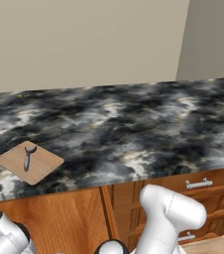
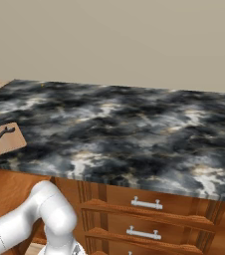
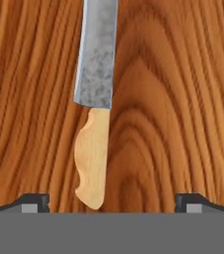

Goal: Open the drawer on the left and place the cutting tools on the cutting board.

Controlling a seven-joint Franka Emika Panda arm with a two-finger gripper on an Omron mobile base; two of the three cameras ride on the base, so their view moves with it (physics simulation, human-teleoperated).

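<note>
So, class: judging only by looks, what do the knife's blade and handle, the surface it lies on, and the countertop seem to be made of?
The knife: the blade looks like dull grey metal, mottled and matte; the handle like pale unvarnished wood, smooth and light tan. The surface under it looks like reddish-brown wood, given its bold curved grain. The countertop looks like polished dark marble or granite, with cloudy black, grey and white veining.

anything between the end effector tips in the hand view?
The knife's wooden handle end lies between them, nearer one tip, on bare wood. End effector open.
</note>
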